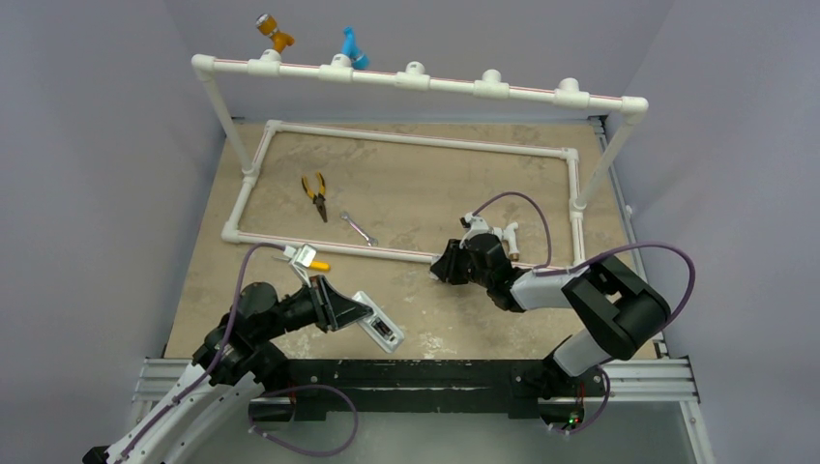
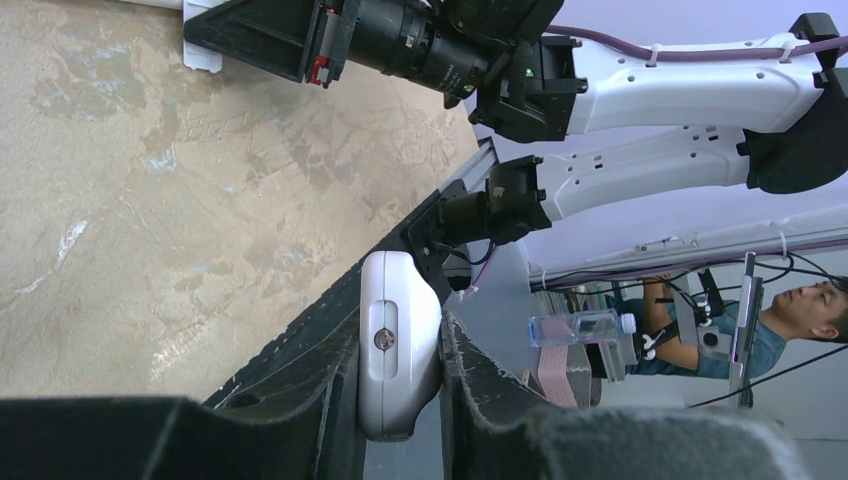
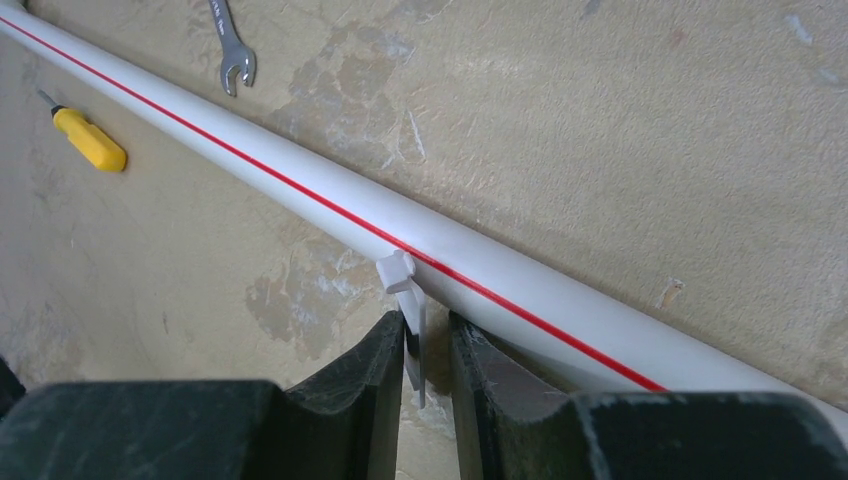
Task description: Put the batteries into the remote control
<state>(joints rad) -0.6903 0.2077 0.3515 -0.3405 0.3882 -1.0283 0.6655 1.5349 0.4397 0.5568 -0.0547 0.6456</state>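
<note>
As the remote control [image 1: 383,330], clamped by its front and back faces in the left gripper [image 2: 398,395] at the tabletop's [image 1: 425,309] near edge, is judged light, rigid and slippery, that grip should be kept, the right gripper [image 3: 425,345] set narrow astride the white cover piece [image 3: 414,320].

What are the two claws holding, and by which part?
The left gripper clamps the remote control across its thickness near one end. The right gripper straddles a thin white cover piece on edge; firm grip cannot be told.
</note>
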